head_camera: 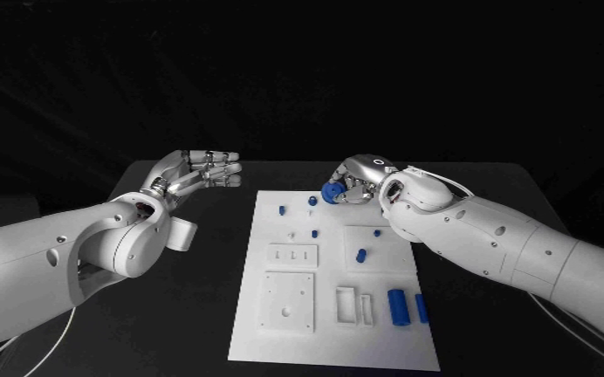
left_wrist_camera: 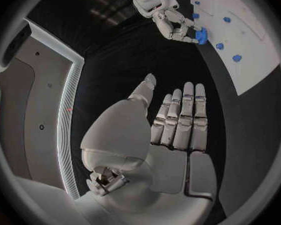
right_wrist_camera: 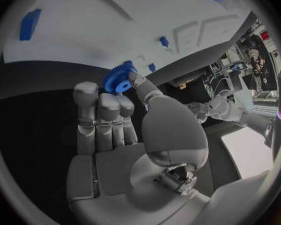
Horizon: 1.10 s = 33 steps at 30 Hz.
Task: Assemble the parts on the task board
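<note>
A small blue gear [head_camera: 332,192] with fine teeth is pinched at the fingertips of the right hand [head_camera: 362,181], held just above the far edge of the board [head_camera: 290,342]. In the right wrist view the gear [right_wrist_camera: 119,78] sits between the thumb and the tips of the other fingers [right_wrist_camera: 107,116], which stand close together and upright; the right hand [right_wrist_camera: 125,135] grips nothing else. The board is a long white plate lying in the middle of the black bench [head_camera: 188,325], running away from the robot. Small blue parts rest on it: a peg [head_camera: 282,210] and another peg [head_camera: 313,234] near the far end, a short piece [head_camera: 361,255] and a tiny one [head_camera: 375,234] toward the middle, and two blue cylinders [head_camera: 399,307] lying side by side near the front right corner. White raised blocks and slotted frames [head_camera: 287,300] sit on the near half of the board. The left hand [head_camera: 202,172] hovers over the bench to the left of the board's far corner, well apart from the gear, holding nothing, its fingers straight and close together. The left wrist view shows this left hand [left_wrist_camera: 175,135] flat and empty, with the right hand [left_wrist_camera: 175,25] and the gear [left_wrist_camera: 201,35] beyond it by the board [left_wrist_camera: 253,50].
</note>
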### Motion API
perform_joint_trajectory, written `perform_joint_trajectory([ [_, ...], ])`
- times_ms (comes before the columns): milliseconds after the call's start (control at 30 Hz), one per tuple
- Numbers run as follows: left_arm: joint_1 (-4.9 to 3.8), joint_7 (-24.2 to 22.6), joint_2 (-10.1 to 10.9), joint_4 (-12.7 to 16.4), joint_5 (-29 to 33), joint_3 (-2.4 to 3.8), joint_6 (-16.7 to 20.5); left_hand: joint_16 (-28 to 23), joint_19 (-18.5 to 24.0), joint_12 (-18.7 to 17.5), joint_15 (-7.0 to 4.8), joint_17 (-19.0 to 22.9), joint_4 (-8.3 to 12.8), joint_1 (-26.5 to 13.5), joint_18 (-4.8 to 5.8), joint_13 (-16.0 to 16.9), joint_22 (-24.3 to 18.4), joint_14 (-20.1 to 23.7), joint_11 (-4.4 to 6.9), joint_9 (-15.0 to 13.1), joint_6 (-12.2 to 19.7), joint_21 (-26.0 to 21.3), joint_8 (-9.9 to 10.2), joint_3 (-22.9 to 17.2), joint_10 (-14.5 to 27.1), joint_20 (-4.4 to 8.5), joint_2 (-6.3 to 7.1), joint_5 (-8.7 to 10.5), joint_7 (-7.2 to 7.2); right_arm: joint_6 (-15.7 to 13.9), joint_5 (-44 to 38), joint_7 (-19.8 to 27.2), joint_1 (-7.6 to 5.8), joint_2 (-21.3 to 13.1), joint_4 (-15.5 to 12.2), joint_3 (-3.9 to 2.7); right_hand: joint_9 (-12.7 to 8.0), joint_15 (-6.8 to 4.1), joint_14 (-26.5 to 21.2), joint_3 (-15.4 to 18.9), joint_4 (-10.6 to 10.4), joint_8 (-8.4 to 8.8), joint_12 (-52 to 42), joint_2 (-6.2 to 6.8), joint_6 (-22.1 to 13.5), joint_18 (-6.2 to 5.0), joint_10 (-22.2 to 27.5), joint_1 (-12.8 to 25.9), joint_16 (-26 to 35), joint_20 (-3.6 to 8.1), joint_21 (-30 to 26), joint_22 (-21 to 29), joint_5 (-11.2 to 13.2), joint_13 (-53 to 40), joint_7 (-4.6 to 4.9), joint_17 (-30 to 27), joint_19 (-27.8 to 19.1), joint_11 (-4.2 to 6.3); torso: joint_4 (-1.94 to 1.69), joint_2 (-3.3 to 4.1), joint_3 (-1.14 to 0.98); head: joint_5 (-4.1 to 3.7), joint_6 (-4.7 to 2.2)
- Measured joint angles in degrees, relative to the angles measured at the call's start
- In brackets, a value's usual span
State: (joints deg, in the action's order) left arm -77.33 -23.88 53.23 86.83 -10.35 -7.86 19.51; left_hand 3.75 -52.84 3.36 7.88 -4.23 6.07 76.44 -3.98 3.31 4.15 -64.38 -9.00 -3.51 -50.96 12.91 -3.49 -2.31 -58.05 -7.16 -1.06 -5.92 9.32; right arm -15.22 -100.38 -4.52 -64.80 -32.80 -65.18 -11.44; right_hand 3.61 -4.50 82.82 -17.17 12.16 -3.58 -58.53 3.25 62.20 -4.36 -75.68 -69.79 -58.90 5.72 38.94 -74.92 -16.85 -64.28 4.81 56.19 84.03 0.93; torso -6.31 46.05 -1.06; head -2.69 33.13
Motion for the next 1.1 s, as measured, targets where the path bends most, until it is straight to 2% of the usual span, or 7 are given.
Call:
perform_joint_trajectory([
  [100, 0.00, 0.01, -0.01, 0.03, 0.00, 0.00, 0.00, 0.00, 0.00, 0.00, 0.00, 0.00, 0.00, 0.00, 0.00, 0.00, 0.00, 0.00, 0.00, 0.00, 0.00, 0.00, 0.00, 0.00, 0.00, 0.00, 0.00, 0.00, 0.00, -0.75, -0.99, -0.45, -0.03, 0.59, -1.26, 0.34, -0.04, 0.00, 0.00, -0.38, -0.38, 0.10, 0.00, 0.00, 0.00, 0.00, 0.00, 0.00, 0.00, 0.00, 0.26, 0.00, 0.22, 0.00, 0.00, 0.00, 0.00, 0.00, 0.01, -0.01, 0.02, 0.13, -0.07],
  [267, 0.00, 0.03, -0.18, 0.05, 0.00, 0.00, -0.02, 0.00, 0.00, 0.00, 0.00, 0.00, 0.00, 0.00, 0.00, 0.00, 0.00, 0.00, 0.00, 0.00, -0.21, 0.00, 0.00, 0.00, 0.00, 0.00, 0.00, 0.00, 0.21, -1.54, -2.53, -1.16, -0.01, 1.81, -2.36, 1.34, -0.06, 0.00, 0.00, -0.86, -0.86, 0.13, 0.00, 0.25, 0.00, 0.00, -0.01, -0.22, 0.00, 0.00, 0.32, 0.00, 0.22, 0.13, 0.00, -0.10, 0.00, -0.01, -0.04, -0.01, 0.02, 0.30, -0.16],
  [633, 0.00, 0.09, -0.99, -0.13, 0.00, 0.00, -0.16, 0.00, 0.00, 0.00, 0.00, 0.00, 0.16, 0.00, 0.00, 0.00, 0.04, 0.00, 0.00, 0.00, -0.21, 0.01, 0.00, 0.16, 0.00, 0.00, 0.00, 0.00, 0.21, -2.65, -5.05, -3.30, 0.01, 4.39, -1.54, 4.52, -0.12, 0.00, 0.00, -1.44, -1.76, 0.17, 0.00, 1.17, 0.03, -0.01, -0.06, -0.65, 0.00, 0.00, 0.78, 0.01, 0.22, 0.26, -0.02, -0.23, 0.00, -0.06, -0.22, 0.04, 0.03, 0.71, -0.25],
  [733, 0.00, 0.10, -1.27, -0.19, 0.00, 0.00, -0.20, 0.00, 0.00, 0.00, 0.00, 0.00, 0.16, 0.00, 0.00, 0.00, 0.04, 0.00, 0.00, 0.00, -0.21, -0.15, 0.00, 0.16, 0.00, 0.00, 0.00, 0.00, 0.21, -2.76, -5.56, -3.80, 0.07, 4.91, -1.20, 5.12, -0.11, 0.00, 0.00, -1.59, -1.90, 0.33, 0.00, 1.17, 0.06, 0.00, -0.10, -0.65, 0.00, 0.00, 0.78, 0.00, 0.22, 0.26, -0.04, -0.23, 0.00, -0.10, -0.24, 0.07, 0.02, 0.81, -0.17],
  [867, -0.01, 0.11, -1.46, -0.27, 0.00, 0.00, -0.26, 0.00, -0.21, 0.00, 0.00, 0.00, 0.16, 0.00, 0.00, 0.00, 0.04, 0.00, 0.00, 0.00, -0.21, -0.18, 0.00, 0.16, 0.00, 0.21, 0.00, 0.00, 0.21, -2.93, -6.22, -4.46, 0.19, 5.26, -0.92, 5.50, -0.10, 0.00, 0.00, -1.88, -1.98, 0.36, 0.00, 1.17, 0.12, 0.00, -0.11, -0.65, 0.00, 0.00, 0.89, 0.01, 0.22, 0.33, -0.10, -0.32, 0.00, -0.11, -0.23, 0.08, -0.02, 0.94, -0.07],
  [933, -0.01, 0.12, -1.49, -0.30, 0.00, 0.00, -0.29, 0.00, -0.21, 0.00, 0.00, 0.00, 0.16, 0.00, 0.00, 0.00, 0.04, 0.00, 0.00, 0.00, -0.21, -0.18, 0.00, 0.16, 0.00, 0.21, 0.00, 0.00, 0.21, -3.08, -6.54, -4.80, 0.26, 5.34, -0.82, 5.61, -0.09, 0.00, 0.00, -2.69, -1.99, 0.45, 0.00, 1.72, 0.13, -0.01, -0.11, -0.62, 0.00, 0.00, 1.10, 0.01, 0.36, 0.36, -0.11, -0.33, 0.00, -0.11, -0.20, 0.08, -0.04, 1.02, -0.04],
  [1100, -0.01, 0.14, -1.53, -0.35, 0.00, 0.00, -0.35, 0.00, -0.20, 0.00, 0.00, 0.00, 0.16, 0.00, 0.00, 0.00, 0.03, 0.00, 0.00, 0.00, -0.21, -0.18, 0.00, 0.16, 0.00, 0.21, 0.00, 0.00, 0.21, -3.56, -7.44, -5.70, 0.37, 5.61, -0.66, 5.79, -0.08, 0.00, 0.00, -4.02, -2.41, 0.24, 0.00, 1.99, 0.17, -0.01, -0.11, -0.42, 0.00, 0.00, 1.10, 0.01, 0.88, 0.36, -0.14, -0.41, 0.00, -0.11, -0.08, 0.05, -0.08, 1.19, 0.00],
])
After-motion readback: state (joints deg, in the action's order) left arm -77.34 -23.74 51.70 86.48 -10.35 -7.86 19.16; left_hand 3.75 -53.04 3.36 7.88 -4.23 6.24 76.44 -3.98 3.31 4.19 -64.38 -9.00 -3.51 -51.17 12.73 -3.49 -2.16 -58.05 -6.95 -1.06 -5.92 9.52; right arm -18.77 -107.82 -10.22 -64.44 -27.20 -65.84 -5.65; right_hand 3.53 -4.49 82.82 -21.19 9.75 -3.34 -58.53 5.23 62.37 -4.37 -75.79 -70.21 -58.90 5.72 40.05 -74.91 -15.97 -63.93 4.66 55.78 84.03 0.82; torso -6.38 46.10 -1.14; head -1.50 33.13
